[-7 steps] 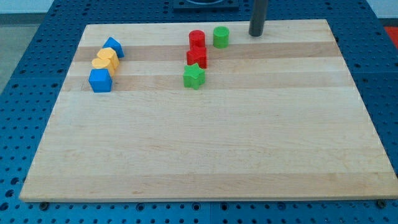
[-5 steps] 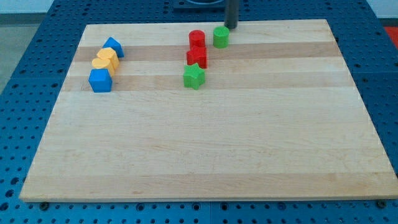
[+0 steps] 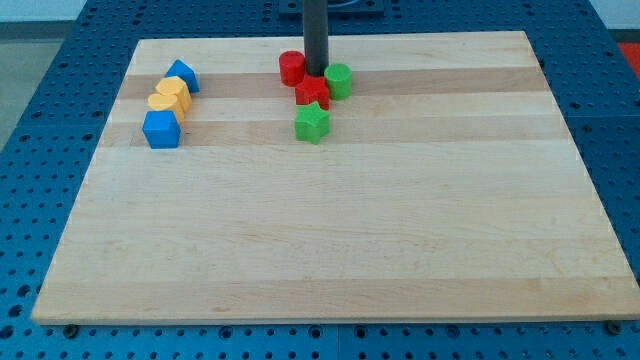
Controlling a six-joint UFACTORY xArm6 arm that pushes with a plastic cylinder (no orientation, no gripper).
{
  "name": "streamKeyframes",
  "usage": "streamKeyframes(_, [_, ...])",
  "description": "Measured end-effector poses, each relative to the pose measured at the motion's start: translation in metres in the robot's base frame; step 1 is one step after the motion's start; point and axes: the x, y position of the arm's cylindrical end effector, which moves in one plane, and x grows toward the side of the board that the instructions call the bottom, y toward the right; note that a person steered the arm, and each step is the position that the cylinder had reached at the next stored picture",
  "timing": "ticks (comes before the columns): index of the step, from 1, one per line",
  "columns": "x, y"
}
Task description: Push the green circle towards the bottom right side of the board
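Touching, seemingly, my tip and red block.

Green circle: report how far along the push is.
Barely begun. The green circle still sits near the board's top edge, touching the red block. My tip stands at its upper left, between it and the red cylinder. Nearly the whole run to the bottom right remains.

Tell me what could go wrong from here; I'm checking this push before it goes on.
My tip sits between the red cylinder and the green circle, right at the red block. Pushing on may drag both reds along. The green circle touches the red block, and the green star lies just below, so it may be struck.
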Motion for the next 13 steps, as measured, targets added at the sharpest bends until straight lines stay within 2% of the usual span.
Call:
streamKeyframes(1, [0.022,0.061])
streamKeyframes(2, [0.049,0.094])
streamKeyframes(3, [0.122,0.1])
streamKeyframes(4, [0.171,0.1])
streamKeyframes(5, [0.125,0.105])
streamKeyframes(6, [0.18,0.077])
streamKeyframes(7, [0.213,0.099])
streamKeyframes(8, [0.179,0.09])
streamKeyframes(9, [0.179,0.068])
streamKeyframes(10, [0.216,0.04])
streamKeyframes(13, [0.27,0.032])
